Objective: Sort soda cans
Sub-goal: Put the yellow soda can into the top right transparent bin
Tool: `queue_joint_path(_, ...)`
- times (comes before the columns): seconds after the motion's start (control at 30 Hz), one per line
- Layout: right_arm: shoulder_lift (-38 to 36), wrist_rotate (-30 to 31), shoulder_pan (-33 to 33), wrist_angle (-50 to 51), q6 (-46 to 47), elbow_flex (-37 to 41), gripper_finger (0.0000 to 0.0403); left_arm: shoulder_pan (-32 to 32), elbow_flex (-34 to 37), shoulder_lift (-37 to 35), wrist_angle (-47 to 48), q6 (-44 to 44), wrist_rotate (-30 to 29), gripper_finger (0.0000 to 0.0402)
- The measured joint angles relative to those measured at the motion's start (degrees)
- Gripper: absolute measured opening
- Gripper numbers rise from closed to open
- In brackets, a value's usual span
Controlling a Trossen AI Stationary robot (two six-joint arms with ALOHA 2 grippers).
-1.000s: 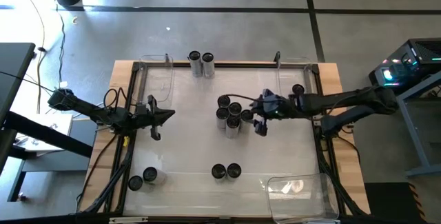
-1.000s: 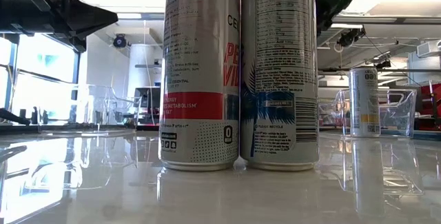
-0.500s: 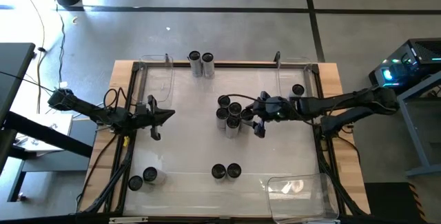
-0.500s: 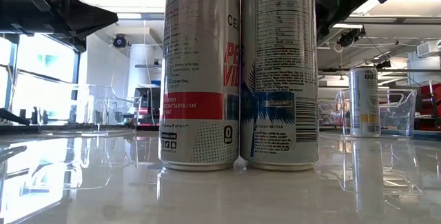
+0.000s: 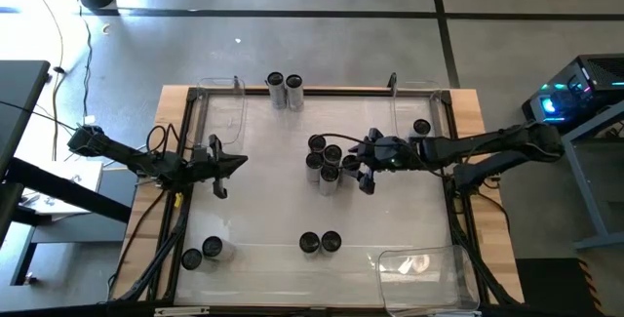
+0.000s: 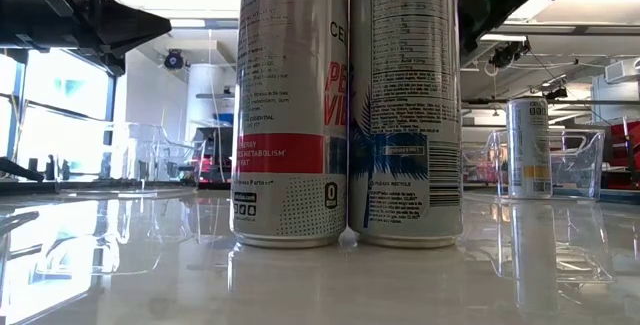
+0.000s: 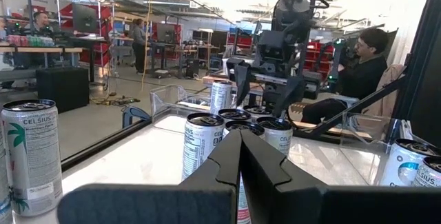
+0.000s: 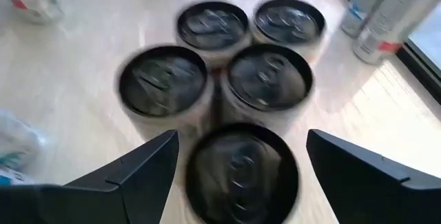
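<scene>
Several soda cans [image 5: 327,161] stand upright in a tight cluster at the table's middle. My right gripper [image 5: 359,164] hovers open just right of and above the cluster. In the right wrist view its fingers [image 8: 138,165] stand on either side of the nearest can [image 8: 241,172], touching nothing. My left gripper [image 5: 242,161] waits shut at the table's left, pointing at the cluster [image 7: 227,124]. Two cans [image 5: 285,88] stand at the far edge. Two more [image 5: 320,243] stand at the near edge and fill the low view [image 6: 345,105].
Two cans [image 5: 200,252] stand at the near left corner and one [image 5: 421,127] at the right, by my right arm. Clear bins sit at the far left [image 5: 222,98], far right [image 5: 414,91] and near right [image 5: 421,270]. People show in the room beyond.
</scene>
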State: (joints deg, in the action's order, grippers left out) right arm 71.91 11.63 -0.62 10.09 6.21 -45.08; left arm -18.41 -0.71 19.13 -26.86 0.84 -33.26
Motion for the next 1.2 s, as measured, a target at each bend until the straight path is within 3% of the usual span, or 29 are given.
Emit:
queue_joint_path(0.37,6.2,-3.0,0.6,0.8,-0.2,-0.1,0.0311,0.0,0.0,0.0,0.0,0.0,0.0,0.0000)
queue_joint_path(0.6,5.6,-2.6,0.6,-0.2,2.0,0.0,0.0241,0.0,0.0,0.0,0.0,0.0,0.0,0.0000)
queue_joint_path(0.7,4.4,-0.1,0.6,1.1,5.2,-0.6,0.0237,0.0,0.0,0.0,0.0,0.0,0.0,0.0000)
queue_joint_path(0.83,0.3,7.3,0.0,10.3,8.8,-3.8,0.0237,0.0,0.0,0.0,0.0,0.0,-0.1,0.0000)
queue_joint_path(1.07,-6.8,33.0,-2.8,34.3,10.4,-16.9,0.0237,0.0,0.0,0.0,0.0,0.0,-0.2,0.0000)
queue_joint_path(1.2,-8.1,42.7,0.1,44.0,10.5,-22.3,0.0237,0.0,0.0,0.0,0.0,0.0,-0.2,0.0000)
